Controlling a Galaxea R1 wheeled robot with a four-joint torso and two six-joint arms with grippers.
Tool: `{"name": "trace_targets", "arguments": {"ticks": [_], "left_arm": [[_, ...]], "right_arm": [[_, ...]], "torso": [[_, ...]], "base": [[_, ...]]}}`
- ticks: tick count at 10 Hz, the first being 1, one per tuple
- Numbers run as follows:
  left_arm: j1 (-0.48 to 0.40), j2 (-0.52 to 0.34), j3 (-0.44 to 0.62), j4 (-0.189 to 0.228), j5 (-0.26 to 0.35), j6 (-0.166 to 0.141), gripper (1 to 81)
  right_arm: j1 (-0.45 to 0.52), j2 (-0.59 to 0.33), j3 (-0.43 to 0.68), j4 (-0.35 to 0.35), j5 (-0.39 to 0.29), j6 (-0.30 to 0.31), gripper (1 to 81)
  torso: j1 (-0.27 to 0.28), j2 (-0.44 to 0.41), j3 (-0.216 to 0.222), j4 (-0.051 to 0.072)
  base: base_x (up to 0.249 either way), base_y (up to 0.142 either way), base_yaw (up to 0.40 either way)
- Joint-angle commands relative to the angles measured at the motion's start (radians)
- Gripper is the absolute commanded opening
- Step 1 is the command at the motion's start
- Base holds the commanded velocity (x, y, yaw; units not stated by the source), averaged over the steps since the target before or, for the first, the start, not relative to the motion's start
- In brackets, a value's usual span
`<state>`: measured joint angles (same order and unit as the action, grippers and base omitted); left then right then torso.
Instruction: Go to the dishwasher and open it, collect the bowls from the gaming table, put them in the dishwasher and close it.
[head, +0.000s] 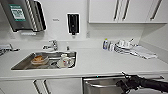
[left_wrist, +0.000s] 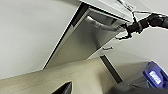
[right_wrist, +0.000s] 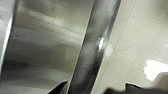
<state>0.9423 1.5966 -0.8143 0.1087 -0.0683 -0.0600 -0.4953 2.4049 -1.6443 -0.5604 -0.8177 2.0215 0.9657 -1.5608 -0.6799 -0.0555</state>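
Keep the right gripper (head: 124, 84), at five o'clock, pulling the dishwasher (head: 100, 86) handle (right_wrist: 96, 47) evenly (jaws' grip unclear).

Head view: set high, faced forward and down over the counter (head: 100, 62), sink (head: 45, 61) at 9 o'clock, dishwasher (head: 100, 86) at 6. Left wrist view: aimed downward at the same steel front and right hand (left_wrist: 127, 31) from some way off. Right wrist view: pressed close against the dishwasher's bar handle (right_wrist: 95, 47).
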Motion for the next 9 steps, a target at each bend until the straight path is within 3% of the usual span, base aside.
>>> {"name": "trace_targets", "arguments": {"ticks": [1,9], "left_arm": [[-0.075,-0.042,0.027,0.016,0.013,0.003,81.1],[-0.075,-0.033,0.027,0.016,0.013,0.002,81.1]], "right_arm": [[0.007,-0.037,0.020,0.036,-0.195,0.031,81.1],[-0.010,-0.079,0.063,0.036,-0.146,0.049,81.1]], "torso": [[0.000,0.000,0.000,0.000],[0.000,0.000,0.000,0.000]], "base": [[0.000,0.000,0.000],[0.000,0.000,0.000]]}}
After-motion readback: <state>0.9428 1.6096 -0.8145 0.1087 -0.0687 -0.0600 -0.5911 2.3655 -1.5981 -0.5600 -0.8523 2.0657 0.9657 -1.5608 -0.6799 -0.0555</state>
